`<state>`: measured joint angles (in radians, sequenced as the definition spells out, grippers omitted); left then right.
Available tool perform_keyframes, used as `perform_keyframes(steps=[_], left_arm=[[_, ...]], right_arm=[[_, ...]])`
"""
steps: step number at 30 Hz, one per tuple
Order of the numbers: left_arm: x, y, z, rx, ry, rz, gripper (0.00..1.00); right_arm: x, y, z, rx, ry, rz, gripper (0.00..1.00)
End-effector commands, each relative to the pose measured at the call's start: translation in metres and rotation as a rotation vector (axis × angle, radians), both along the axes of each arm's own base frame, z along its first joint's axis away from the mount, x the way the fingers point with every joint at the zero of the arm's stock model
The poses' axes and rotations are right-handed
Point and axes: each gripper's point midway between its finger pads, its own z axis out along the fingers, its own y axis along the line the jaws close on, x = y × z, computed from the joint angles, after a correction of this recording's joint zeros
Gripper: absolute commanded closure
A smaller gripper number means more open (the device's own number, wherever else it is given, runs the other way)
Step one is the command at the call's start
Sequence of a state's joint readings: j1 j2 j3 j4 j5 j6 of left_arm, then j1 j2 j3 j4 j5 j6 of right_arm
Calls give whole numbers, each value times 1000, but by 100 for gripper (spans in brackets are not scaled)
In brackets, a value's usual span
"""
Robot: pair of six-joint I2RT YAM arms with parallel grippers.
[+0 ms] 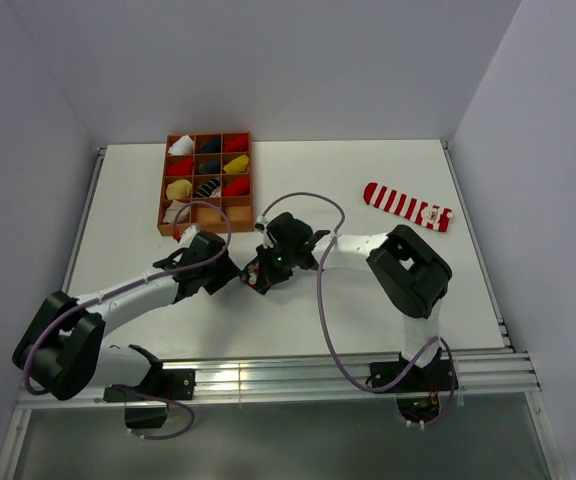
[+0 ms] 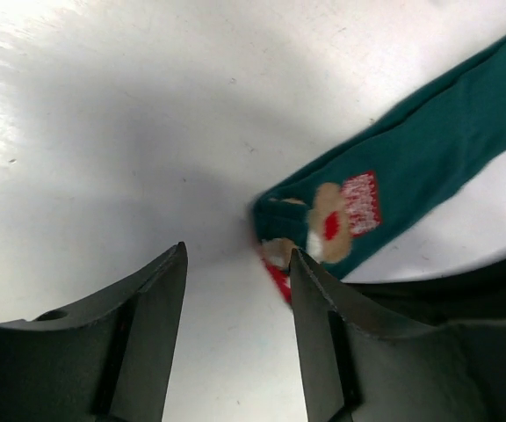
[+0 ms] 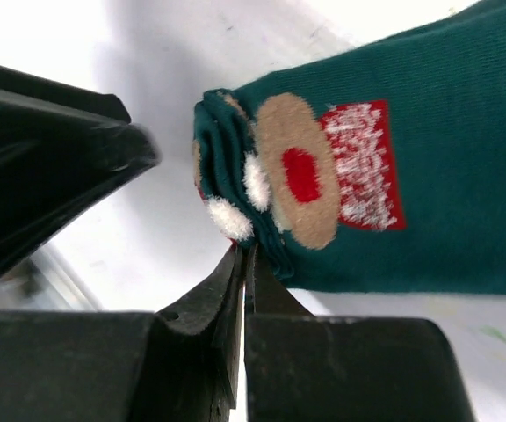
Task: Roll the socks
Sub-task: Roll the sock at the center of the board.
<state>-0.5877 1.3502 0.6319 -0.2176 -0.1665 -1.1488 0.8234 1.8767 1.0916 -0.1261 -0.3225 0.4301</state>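
Note:
The dark green sock (image 3: 429, 176), with a tan and red figure, lies on the white table with its end folded over. My right gripper (image 3: 242, 253) is shut on the rim of that folded end, beside a white pompom. My left gripper (image 2: 235, 257) is open just left of the same sock (image 2: 429, 149); its right finger (image 2: 323, 316) touches the sock's edge and nothing is between the jaws. In the top view both grippers, the left (image 1: 230, 276) and the right (image 1: 263, 274), meet at mid-table and cover the sock. The red-and-white striped sock (image 1: 408, 205) lies flat at the far right.
A brown compartment tray (image 1: 165, 185) at the back left holds several rolled bundles. A pale sock lies in the tray's near left compartment. The left gripper's black body (image 3: 51, 176) shows close by in the right wrist view.

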Motion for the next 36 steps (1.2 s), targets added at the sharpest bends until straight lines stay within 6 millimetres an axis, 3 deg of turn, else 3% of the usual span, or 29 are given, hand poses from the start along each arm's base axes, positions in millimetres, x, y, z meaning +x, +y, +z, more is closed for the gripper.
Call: perform_keyframes(steps=[1, 9, 18, 23, 26, 30, 35, 36], left_arm=[[-4, 8, 12, -12, -37, 43, 44], [-9, 4, 6, -62, -18, 55, 43], [2, -9, 3, -93, -20, 48, 44], [2, -13, -9, -90, 18, 38, 47], [-1, -13, -19, -80, 48, 36, 54], [-5, -13, -30, -59, 84, 21, 73], [-6, -14, -32, -32, 105, -13, 99], [-6, -15, -33, -22, 113, -21, 99]], right_arm=[[-45, -1, -12, 108, 361, 17, 100], [-30, 1, -21, 254, 552, -58, 100], [-24, -4, -38, 260, 599, -100, 100], [-23, -7, -45, 248, 599, -113, 100], [-20, -8, -46, 242, 588, -122, 100], [-14, -12, -50, 210, 537, -139, 100], [-1, -18, -41, 187, 392, -138, 100], [2, -18, -38, 189, 358, -133, 96]])
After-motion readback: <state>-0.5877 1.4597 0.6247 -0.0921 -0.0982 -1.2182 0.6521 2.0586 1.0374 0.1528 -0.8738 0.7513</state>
